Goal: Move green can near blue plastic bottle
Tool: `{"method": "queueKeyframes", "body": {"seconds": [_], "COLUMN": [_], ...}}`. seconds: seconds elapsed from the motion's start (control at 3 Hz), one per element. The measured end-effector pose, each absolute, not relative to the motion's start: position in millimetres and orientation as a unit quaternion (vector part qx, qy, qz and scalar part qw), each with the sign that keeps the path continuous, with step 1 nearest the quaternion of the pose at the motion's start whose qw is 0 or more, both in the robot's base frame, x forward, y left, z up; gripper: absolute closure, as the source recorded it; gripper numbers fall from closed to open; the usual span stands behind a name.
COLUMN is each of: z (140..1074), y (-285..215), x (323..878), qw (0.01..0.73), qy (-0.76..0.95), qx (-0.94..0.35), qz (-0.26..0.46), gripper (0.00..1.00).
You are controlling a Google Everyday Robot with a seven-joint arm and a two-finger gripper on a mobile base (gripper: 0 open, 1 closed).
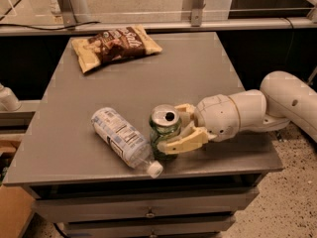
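The green can (163,131) stands upright near the front edge of the grey table (163,73), its silver top with the drinking hole facing up. My gripper (174,131) reaches in from the right and is opening around the can, one finger (183,143) in front of it and one behind. The blue plastic bottle (124,139) lies on its side just left of the can, white cap toward the front edge. The can's base almost touches the bottle's neck end.
A tan and brown snack bag (115,45) lies at the back left of the table. A metal rail and posts (193,6) run behind the table. Drawers (148,212) sit below the front edge. Speckled floor lies to the right.
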State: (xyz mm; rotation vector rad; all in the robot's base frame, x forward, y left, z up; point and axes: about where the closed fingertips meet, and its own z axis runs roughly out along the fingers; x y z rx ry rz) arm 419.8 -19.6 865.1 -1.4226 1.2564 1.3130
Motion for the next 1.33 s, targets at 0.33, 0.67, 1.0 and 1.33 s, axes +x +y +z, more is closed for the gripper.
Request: {"method": "queueKeyframes", "body": {"seconds": [0.33, 0.67, 1.0, 1.33], "z": [861.9, 863.4, 863.6, 861.1], "y": [-18.2, -18.1, -18.1, -18.0], "x": [415.1, 415.1, 415.1, 411.3], "qw": [0.405, 0.405, 0.405, 0.407], "qy": [0.484, 0.484, 0.484, 0.471], "qx": [-0.581, -0.581, -0.581, -0.597], "qz": [0.513, 0.513, 0.513, 0.507], "gripper": [0.64, 0.41, 0.18, 0.00]}}
